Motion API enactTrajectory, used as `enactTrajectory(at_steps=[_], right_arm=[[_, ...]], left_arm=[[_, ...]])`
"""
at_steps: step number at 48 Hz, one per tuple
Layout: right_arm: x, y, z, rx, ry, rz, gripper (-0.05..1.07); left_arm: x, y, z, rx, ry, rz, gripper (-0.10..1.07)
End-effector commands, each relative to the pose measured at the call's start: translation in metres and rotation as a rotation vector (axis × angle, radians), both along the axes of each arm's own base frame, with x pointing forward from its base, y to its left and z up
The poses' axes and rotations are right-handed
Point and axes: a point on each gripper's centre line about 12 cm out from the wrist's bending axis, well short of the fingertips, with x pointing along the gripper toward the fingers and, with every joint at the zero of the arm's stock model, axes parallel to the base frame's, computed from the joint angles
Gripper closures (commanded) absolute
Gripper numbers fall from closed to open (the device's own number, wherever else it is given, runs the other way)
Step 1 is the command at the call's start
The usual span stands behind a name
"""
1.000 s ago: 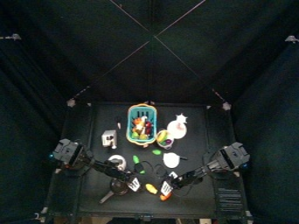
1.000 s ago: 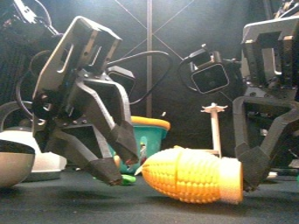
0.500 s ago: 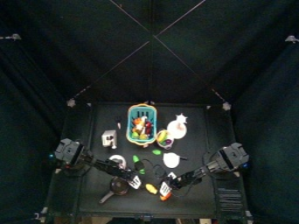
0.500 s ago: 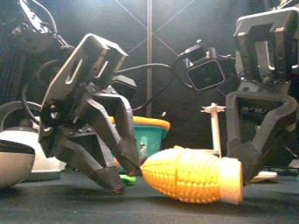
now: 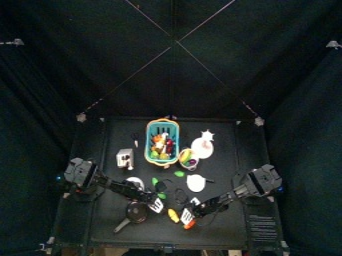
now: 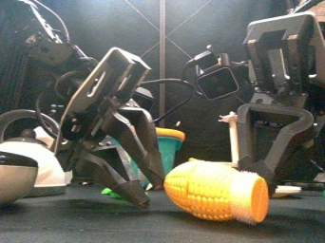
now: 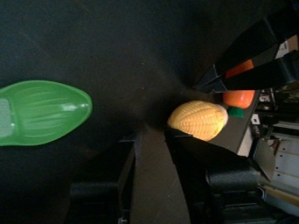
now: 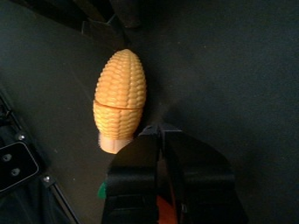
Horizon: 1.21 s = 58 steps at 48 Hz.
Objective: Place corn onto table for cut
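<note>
Now: the corn (image 6: 216,190) is lying on its side on the black table (image 6: 76,220), close to the front edge.
Where it sits: between the two grippers, with nothing holding it.
Left gripper (image 6: 124,188): its jaws are wide open and empty. It hangs low, just beside the pointy end of the corn.
Right gripper (image 6: 254,169): its jaws are almost closed. I can't see anything between them. The tips are right by the corn's flat end, and I can't tell if they touch it.
Other things: a green toy piece (image 7: 41,109) lies on the table, away from the corn. A basket (image 5: 162,135) with more toys stands far back.
How the corn looks: yellow, bumpy all over, fat in the middle and thin at the tip. A line runs round it near the middle, like two parts stuck together.
How it may feel: I think it is light and hard, like plastic. It is round, so it could roll if bumped. A push near the line might pop the parts apart.
Where to grab: across the fat middle, from both sides, and not on the thin tip.
The job: the corn looks set down already, ready for cutting.
</note>
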Motion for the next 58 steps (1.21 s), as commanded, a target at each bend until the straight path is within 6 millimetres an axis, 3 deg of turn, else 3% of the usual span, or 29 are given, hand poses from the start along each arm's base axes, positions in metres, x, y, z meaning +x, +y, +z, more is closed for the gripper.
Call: enactTrajectory(at_steps=[1,34,44,58], right_arm=[[0.005,0.003,0.012,0.009,-0.031,0.003,0.64],[0.013,0.013,0.018,0.022,-0.050,0.009,0.64],[0.011,0.015,0.018,0.018,-0.044,0.008,0.64],[0.010,0.014,0.016,0.001,-0.028,-0.007,0.64]], left_arm=[[0.010,0.004,0.011,-0.006,-0.041,0.013,0.26],[0.011,0.011,0.011,0.001,-0.043,0.021,0.26],[0.001,0.013,0.008,0.003,-0.009,0.024,0.26],[-0.006,0.000,0.014,-0.038,0.010,0.034,0.26]])
